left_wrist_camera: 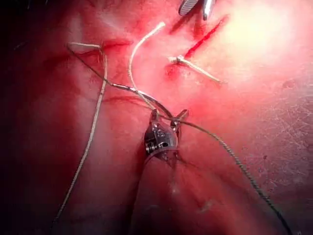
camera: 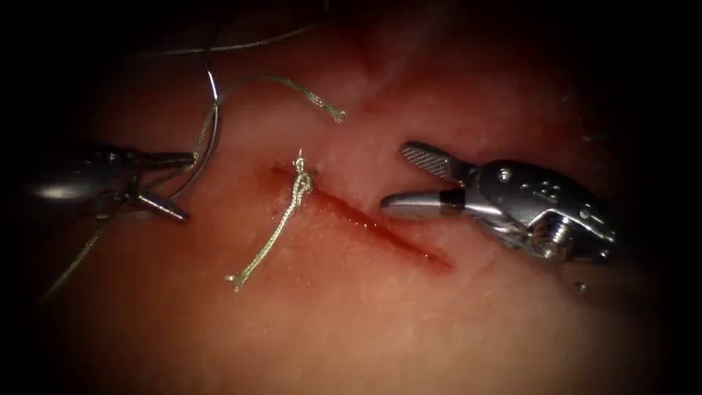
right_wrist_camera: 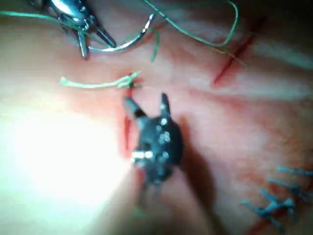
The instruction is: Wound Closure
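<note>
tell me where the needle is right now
In the endoscope view the needle lies left of the cut, out of the tissue, beside the left tool, whose jaws stand open.

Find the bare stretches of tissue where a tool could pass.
Free: the pale tissue below the red slanted cut, between the knot's loose tail and the open right gripper. Crowded: left of the cut, where the open left gripper straddles the curved steel needle and grey thread.

No readable text, labels, brands, numbers or signs on anything.
</note>
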Robot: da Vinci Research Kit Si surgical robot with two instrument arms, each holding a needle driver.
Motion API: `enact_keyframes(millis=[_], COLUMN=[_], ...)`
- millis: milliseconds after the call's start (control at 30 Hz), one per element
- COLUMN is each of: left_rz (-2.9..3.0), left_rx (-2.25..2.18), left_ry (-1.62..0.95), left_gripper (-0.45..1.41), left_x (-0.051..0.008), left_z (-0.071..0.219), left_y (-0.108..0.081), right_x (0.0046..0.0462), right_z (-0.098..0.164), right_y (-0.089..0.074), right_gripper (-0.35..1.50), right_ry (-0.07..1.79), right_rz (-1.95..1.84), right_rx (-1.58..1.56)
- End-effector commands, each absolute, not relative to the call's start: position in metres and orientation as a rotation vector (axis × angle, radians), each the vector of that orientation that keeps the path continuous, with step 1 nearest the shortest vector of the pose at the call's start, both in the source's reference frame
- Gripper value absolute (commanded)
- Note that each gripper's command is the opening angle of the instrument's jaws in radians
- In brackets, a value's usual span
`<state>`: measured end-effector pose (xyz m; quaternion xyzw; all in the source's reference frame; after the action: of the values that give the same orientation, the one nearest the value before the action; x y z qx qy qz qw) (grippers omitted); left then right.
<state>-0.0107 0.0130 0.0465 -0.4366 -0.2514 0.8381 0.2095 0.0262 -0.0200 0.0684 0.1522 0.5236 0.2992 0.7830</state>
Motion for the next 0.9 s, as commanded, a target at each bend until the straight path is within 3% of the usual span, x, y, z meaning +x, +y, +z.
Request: enact_keyframes(millis=[33, 500, 667, 900], left_rz=[2.33, 2.301, 2.314, 2.333], left_rx=[-1.22, -1.168, -1.154, -1.194], left_ry=[-0.697, -0.605, -0.559, -0.623], left_gripper=[0.66, 0.62, 0.41, 0.34], left_x=[-0.0108, -0.0076, -0.0063, -0.0093], left_z=[0.047, 0.0434, 0.0407, 0.038], left_y=[0.0128, 0.015, 0.016, 0.0144], right_x=[0.0272, 0.0276, 0.0279, 0.0281], right_z=[0.069, 0.0691, 0.069, 0.0689], right_y=[-0.0202, -0.0209, -0.021, -0.0212], right_gripper=[1.43, 1.4, 1.4, 1.38], right_ry=[1.134, 1.136, 1.14, 1.14], right_rz=[0.642, 0.619, 0.613, 0.607], right_rx=[0.332, 0.357, 0.364, 0.371])
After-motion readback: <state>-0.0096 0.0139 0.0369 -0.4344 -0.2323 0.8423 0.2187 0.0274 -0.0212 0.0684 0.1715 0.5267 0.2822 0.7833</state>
